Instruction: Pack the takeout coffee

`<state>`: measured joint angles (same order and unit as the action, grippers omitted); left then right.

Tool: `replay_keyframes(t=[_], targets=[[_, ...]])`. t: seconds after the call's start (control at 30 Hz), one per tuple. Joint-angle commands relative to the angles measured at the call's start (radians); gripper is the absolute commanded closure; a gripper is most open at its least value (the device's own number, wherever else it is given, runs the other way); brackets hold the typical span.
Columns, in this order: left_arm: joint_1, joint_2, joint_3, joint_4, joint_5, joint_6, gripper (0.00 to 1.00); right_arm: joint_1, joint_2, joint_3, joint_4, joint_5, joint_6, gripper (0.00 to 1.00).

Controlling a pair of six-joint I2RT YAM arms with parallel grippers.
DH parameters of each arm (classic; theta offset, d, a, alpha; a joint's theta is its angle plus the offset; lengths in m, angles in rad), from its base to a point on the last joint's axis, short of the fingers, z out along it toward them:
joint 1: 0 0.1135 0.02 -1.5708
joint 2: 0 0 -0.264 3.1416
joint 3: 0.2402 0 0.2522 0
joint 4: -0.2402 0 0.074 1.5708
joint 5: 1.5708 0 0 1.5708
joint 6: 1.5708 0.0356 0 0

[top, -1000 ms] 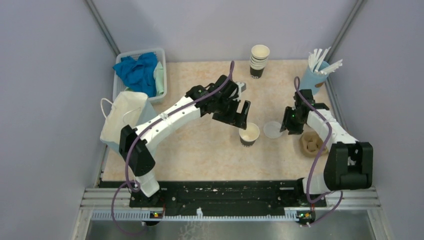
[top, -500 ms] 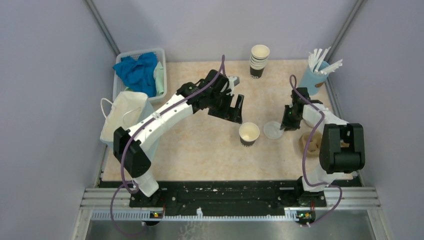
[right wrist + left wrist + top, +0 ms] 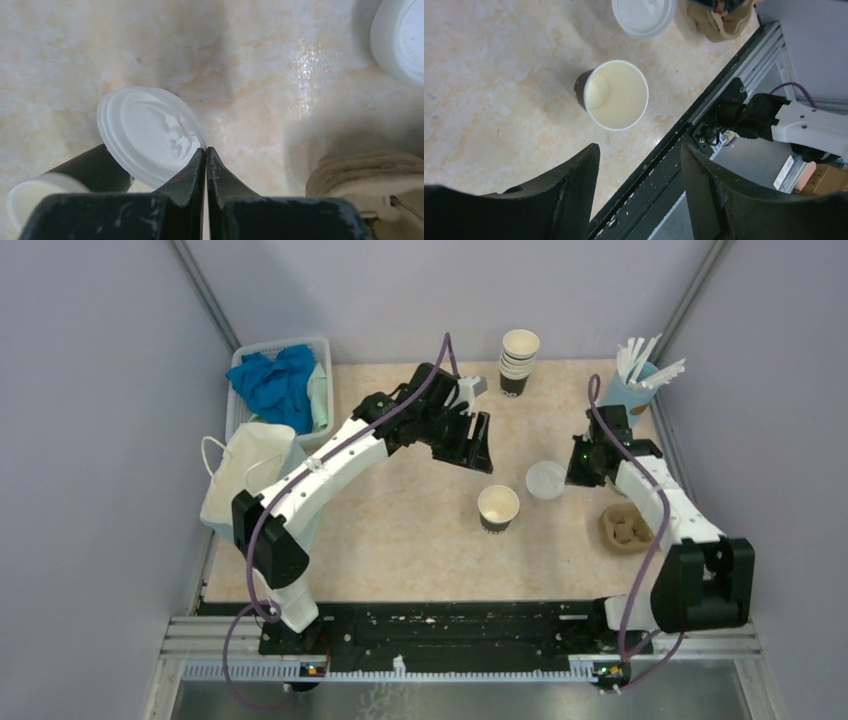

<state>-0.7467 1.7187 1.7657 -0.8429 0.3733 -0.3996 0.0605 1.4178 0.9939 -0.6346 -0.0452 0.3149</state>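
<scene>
White round plastic sip lid (image 3: 150, 130): my right gripper (image 3: 206, 150) pinched its rim.
Dark brown paper cup (image 3: 498, 508): stood uncapped, unpacked, at lid's eight o'clock.
My left gripper (image 3: 639, 150): spread, empty.

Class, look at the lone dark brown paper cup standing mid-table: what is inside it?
Nothing visible: the dark brown paper cup shows only its cream inner wall and bare round bottom, with no lid on it. The rim hides part of the inner wall.

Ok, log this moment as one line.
right tool: shut on round white plastic lid | left tool: open, empty | dark brown paper cup: upright, lidless, untouched
</scene>
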Motion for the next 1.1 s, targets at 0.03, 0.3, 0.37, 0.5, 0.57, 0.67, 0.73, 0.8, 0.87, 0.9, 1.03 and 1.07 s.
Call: replay_keyframes(t=[0.03, 0.3, 0.37, 0.5, 0.57, 0.67, 0.73, 0.8, 0.87, 0.9, 1.03, 1.07], targets=[[-0.008, 0.080, 0.148, 0.046, 0.062, -0.029, 0.35, 0.143, -0.206, 0.166, -0.152, 0.131, 0.003, 1.00], [-0.019, 0.120, 0.244, 0.014, -0.042, -0.077, 0.49, 0.313, -0.257, 0.322, -0.238, 0.179, 0.058, 1.00], [-0.019, 0.124, 0.242, 0.007, -0.054, -0.092, 0.52, 0.342, -0.255, 0.336, -0.235, 0.185, 0.068, 1.00], [-0.019, 0.145, 0.248, 0.003, -0.047, -0.124, 0.56, 0.384, -0.244, 0.341, -0.230, 0.189, 0.084, 1.00], [-0.019, 0.154, 0.247, 0.001, -0.047, -0.140, 0.58, 0.400, -0.240, 0.344, -0.226, 0.192, 0.088, 1.00], [-0.020, 0.172, 0.251, -0.009, -0.052, -0.151, 0.61, 0.412, -0.237, 0.345, -0.224, 0.193, 0.090, 1.00], [-0.021, 0.182, 0.257, -0.020, -0.059, -0.153, 0.63, 0.416, -0.235, 0.346, -0.221, 0.192, 0.090, 1.00], [-0.023, 0.187, 0.259, -0.022, -0.064, -0.154, 0.65, 0.417, -0.232, 0.348, -0.218, 0.186, 0.086, 1.00], [-0.025, 0.189, 0.258, -0.022, -0.069, -0.152, 0.67, 0.421, -0.228, 0.349, -0.218, 0.185, 0.084, 1.00], [-0.025, 0.191, 0.258, -0.023, -0.072, -0.151, 0.68, 0.422, -0.228, 0.351, -0.219, 0.183, 0.083, 1.00], [-0.025, 0.190, 0.254, -0.027, -0.086, -0.151, 0.75, 0.431, -0.228, 0.356, -0.222, 0.181, 0.085, 1.00], [-0.025, 0.191, 0.253, -0.027, -0.084, -0.151, 0.77, 0.433, -0.228, 0.357, -0.221, 0.182, 0.085, 1.00]])
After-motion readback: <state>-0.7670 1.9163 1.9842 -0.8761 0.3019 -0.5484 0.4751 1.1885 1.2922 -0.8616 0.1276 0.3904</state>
